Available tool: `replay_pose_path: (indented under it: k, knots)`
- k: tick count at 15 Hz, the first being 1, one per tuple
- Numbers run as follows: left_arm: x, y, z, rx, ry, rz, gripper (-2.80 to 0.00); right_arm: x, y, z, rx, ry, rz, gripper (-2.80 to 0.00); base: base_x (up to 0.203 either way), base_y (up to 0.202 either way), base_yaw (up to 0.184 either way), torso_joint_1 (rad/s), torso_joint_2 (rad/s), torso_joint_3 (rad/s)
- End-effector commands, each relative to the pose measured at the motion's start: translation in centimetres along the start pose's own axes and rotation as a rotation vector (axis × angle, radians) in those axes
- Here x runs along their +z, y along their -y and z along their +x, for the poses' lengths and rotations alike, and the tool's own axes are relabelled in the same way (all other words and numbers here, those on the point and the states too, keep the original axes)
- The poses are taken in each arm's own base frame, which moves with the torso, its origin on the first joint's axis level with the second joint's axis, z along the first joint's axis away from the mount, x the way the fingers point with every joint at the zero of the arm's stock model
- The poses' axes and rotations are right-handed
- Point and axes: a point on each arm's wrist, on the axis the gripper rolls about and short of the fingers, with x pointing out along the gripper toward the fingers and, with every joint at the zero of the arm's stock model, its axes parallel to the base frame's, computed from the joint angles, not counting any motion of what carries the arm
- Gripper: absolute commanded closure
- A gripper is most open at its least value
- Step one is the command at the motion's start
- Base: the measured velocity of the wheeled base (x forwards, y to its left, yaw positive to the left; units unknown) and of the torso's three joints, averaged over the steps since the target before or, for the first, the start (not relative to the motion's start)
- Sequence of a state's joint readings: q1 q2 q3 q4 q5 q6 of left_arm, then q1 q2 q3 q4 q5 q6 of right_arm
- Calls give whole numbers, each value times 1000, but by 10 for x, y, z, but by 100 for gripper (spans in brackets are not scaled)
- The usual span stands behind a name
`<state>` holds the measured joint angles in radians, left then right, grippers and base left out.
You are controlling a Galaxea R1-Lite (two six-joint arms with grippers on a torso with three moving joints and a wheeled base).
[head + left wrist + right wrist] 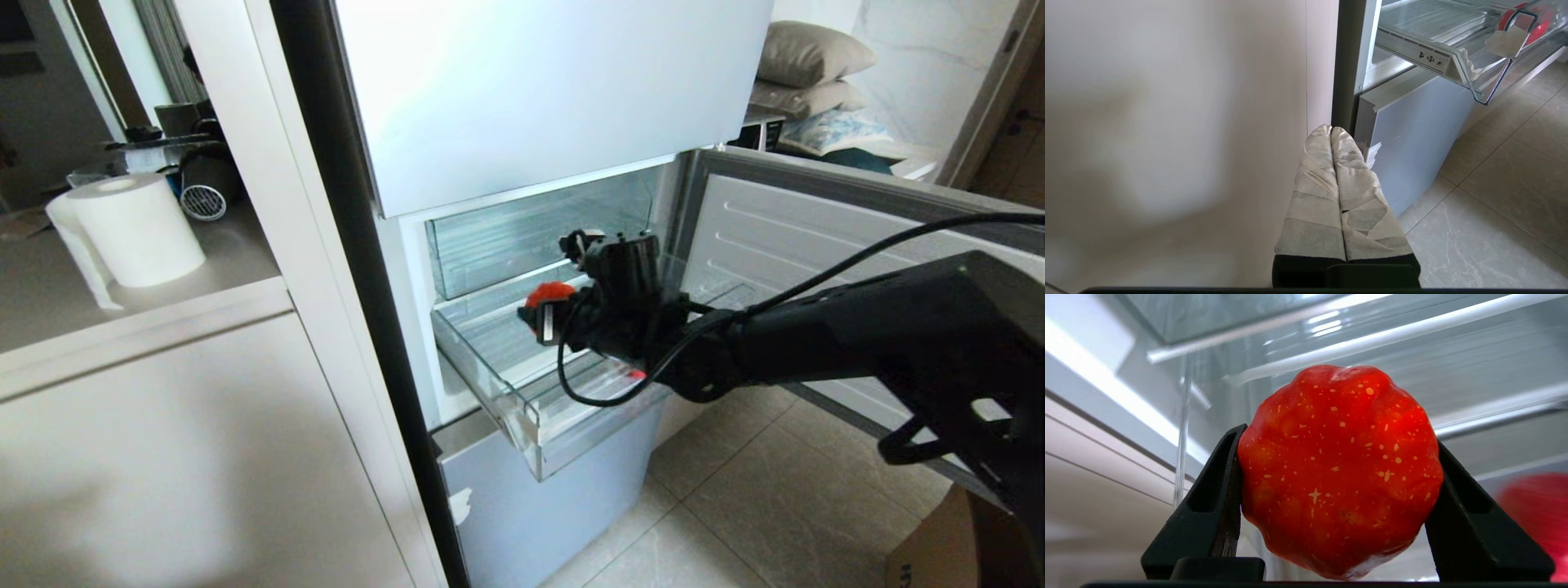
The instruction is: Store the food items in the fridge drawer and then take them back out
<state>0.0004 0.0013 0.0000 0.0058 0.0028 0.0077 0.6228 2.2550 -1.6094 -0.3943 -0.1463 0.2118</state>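
My right gripper (pixel 545 309) reaches over the pulled-out clear fridge drawer (pixel 522 412) and is shut on the orange-red ribbed tomato (pixel 549 291). In the right wrist view the tomato (pixel 1339 473) fills the space between the black fingers (pixel 1224 498) of that gripper (pixel 1340 437). A second, deeper red food item (pixel 1537 510) shows blurred beside it, and a sliver of it (pixel 635 375) lies in the drawer under the wrist. My left gripper (pixel 1331 131) is parked low beside the fridge, its taped fingers pressed together with nothing between them.
The fridge door (pixel 816 229) stands open to the right. A closed grey lower compartment (pixel 539 506) sits under the drawer. On the left, a white cabinet (pixel 163 457) carries a paper roll (pixel 135 229) and some clutter. A cardboard box (pixel 939 547) sits on the tiled floor at the right.
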Motion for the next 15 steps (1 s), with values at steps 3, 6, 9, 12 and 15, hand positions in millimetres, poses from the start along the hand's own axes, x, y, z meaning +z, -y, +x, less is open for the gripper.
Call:
replay_pose_path:
  k: [3, 6, 9, 12, 15]
  knots:
    - [0, 0, 0, 1, -1, 0, 0, -42, 0, 35, -11, -64, -16, 0, 0, 0, 0, 0, 0, 0]
    - [0, 0, 0, 1, -1, 0, 0, -49, 1, 39, -14, -76, -16, 0, 0, 0, 0, 0, 0, 0]
    - [0, 0, 0, 1, -1, 0, 0, -43, 0, 40, -15, -57, -9, -280, 0, 0, 0, 0, 0, 0]
    - [0, 0, 0, 1, -1, 0, 0, -24, -3, 37, -37, 2, -3, -280, 0, 0, 0, 0, 0, 0]
    - [0, 0, 0, 1, -1, 0, 0, -9, -4, 28, -45, 24, 5, -280, 0, 0, 0, 0, 0, 0]
